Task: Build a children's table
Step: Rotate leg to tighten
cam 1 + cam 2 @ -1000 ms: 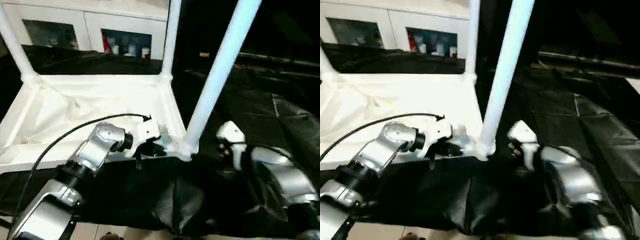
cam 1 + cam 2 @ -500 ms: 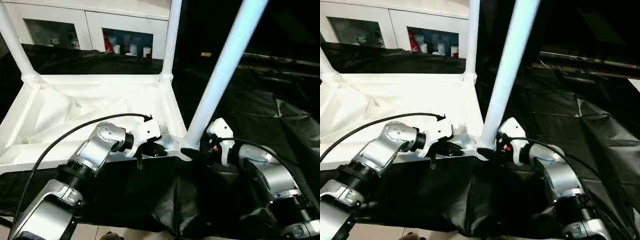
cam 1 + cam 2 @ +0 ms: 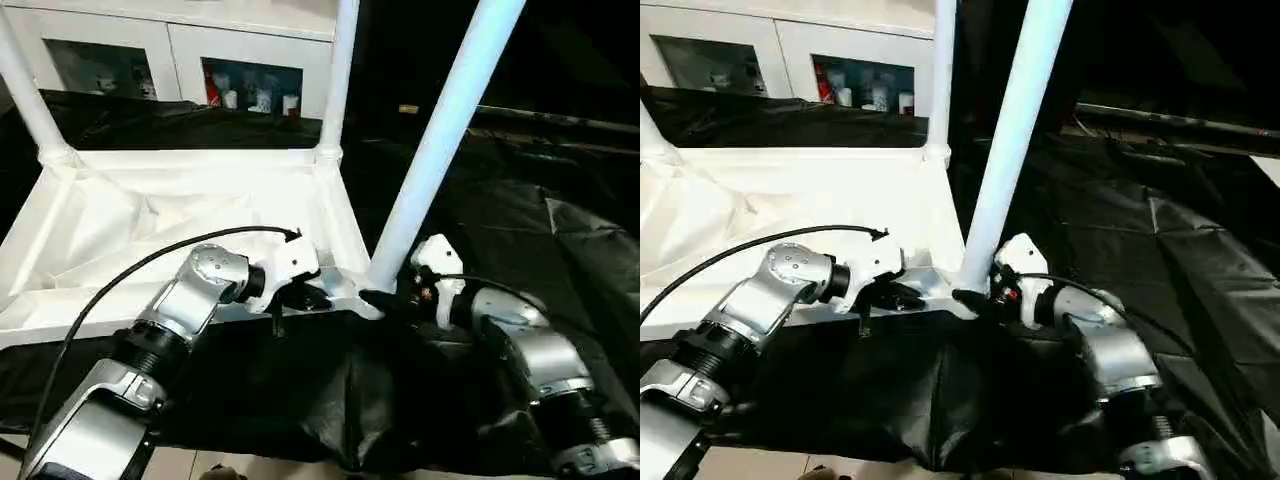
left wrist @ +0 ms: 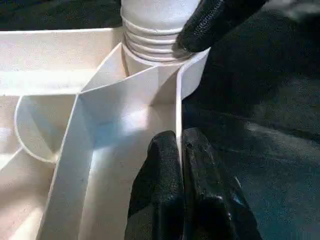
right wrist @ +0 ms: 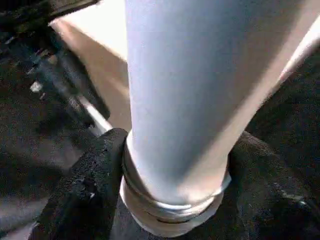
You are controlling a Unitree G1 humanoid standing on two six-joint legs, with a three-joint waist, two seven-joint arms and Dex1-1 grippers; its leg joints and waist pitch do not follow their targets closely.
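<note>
Table: white plastic, upside down on black sheet, ribbed underside up, w/ rim standing round the edge.
Legs: three in view, all upright in corner sockets. Far left leg, far right leg, near right leg, the last leaning a bit to the right.
Near corner: leg's ridged collar sits at the socket mouth; ribs run off diagonally from it.
Left claw: pressed together on the table's thin rim wall, one finger each side, just beside the near right socket. Pinching the rim.
Left arm: silver, reaches in from lower left; black cable loops over it.
Right claw: fingers either side of near right leg's base, at the collar; black pads touching or v. close to the tube. Can't tell if it grips firmly.
Right fingertip: against the collar ridges in left wrist view.
Background: white cabinet w/ glass doors, small items behind the glass, too small to tell.
</note>
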